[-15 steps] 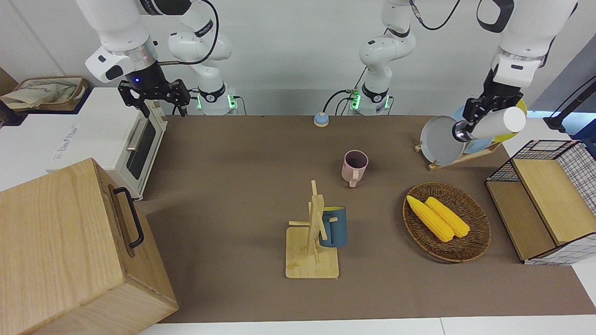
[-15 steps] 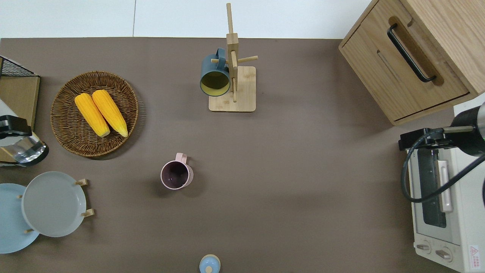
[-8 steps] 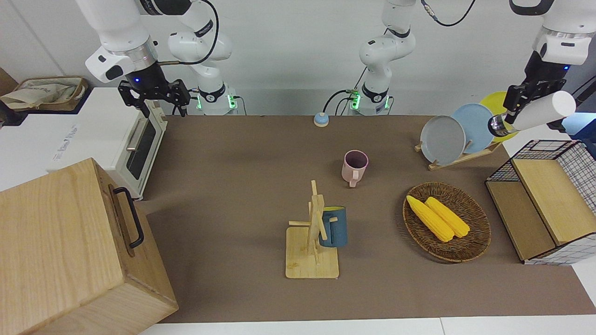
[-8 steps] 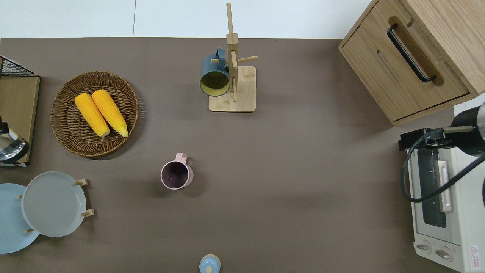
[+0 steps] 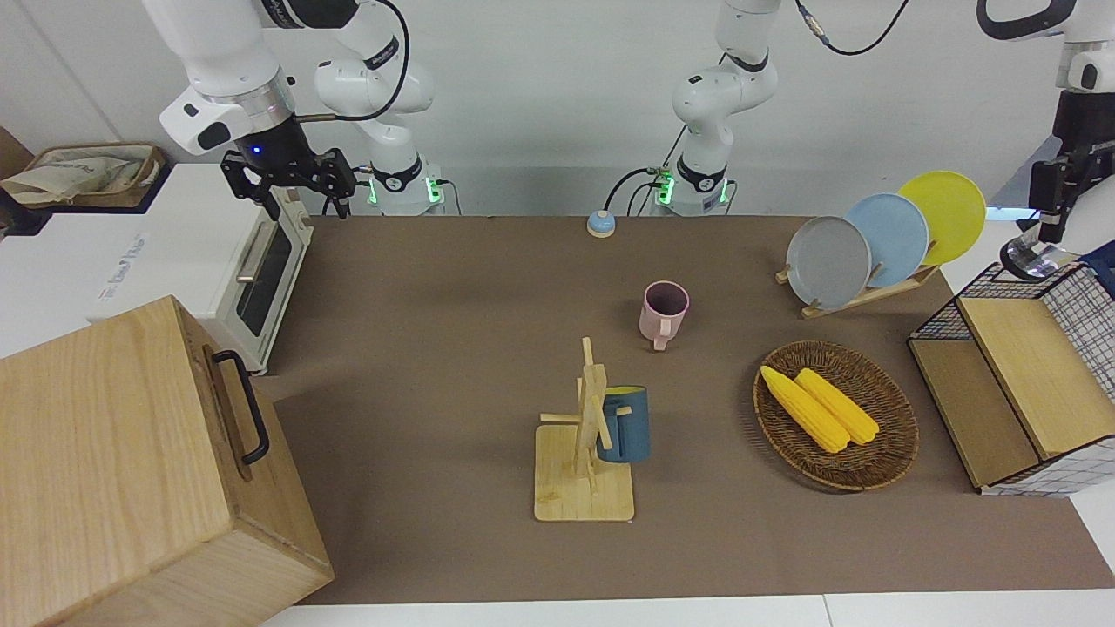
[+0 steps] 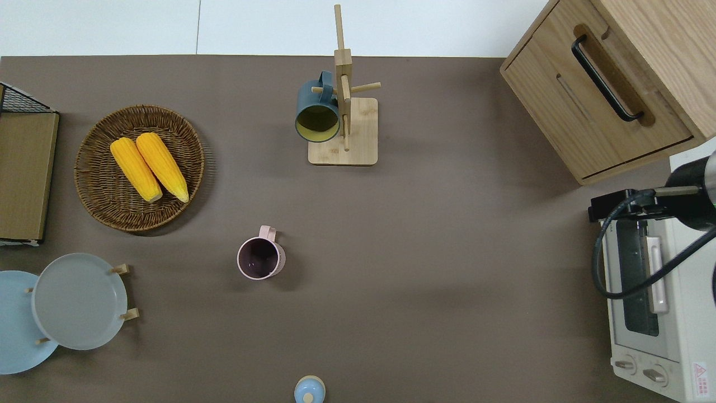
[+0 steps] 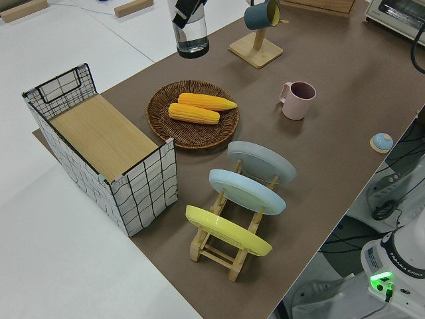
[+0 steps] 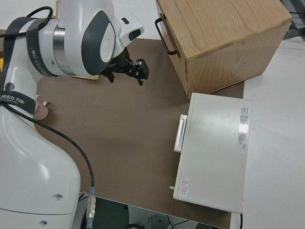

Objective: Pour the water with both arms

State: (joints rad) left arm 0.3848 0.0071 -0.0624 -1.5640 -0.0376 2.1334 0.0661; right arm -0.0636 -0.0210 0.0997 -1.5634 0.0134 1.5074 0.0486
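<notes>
My left gripper (image 5: 1048,228) is shut on a bottle (image 5: 1032,257) with a white body and a clear end, held up in the air with the clear end downward. It hangs by the wire crate (image 5: 1080,292) at the left arm's end of the table, outside the overhead view. The left side view shows the gripper (image 7: 188,12) and the bottle (image 7: 192,38) too. A pink mug (image 5: 665,311) stands upright and alone near the table's middle (image 6: 260,258). My right arm (image 5: 287,174) is parked.
A mug tree with a blue mug (image 5: 623,424) stands farther from the robots than the pink mug. A wicker basket with two corn cobs (image 5: 836,414), a plate rack (image 5: 871,239), a toaster oven (image 5: 261,261) and a wooden box (image 5: 131,461) ring the table.
My left arm has swung the bottle from over the plate rack toward the left arm's end, out of the overhead view. The bottle has turned from lying tilted to clear end down. The right arm has not moved.
</notes>
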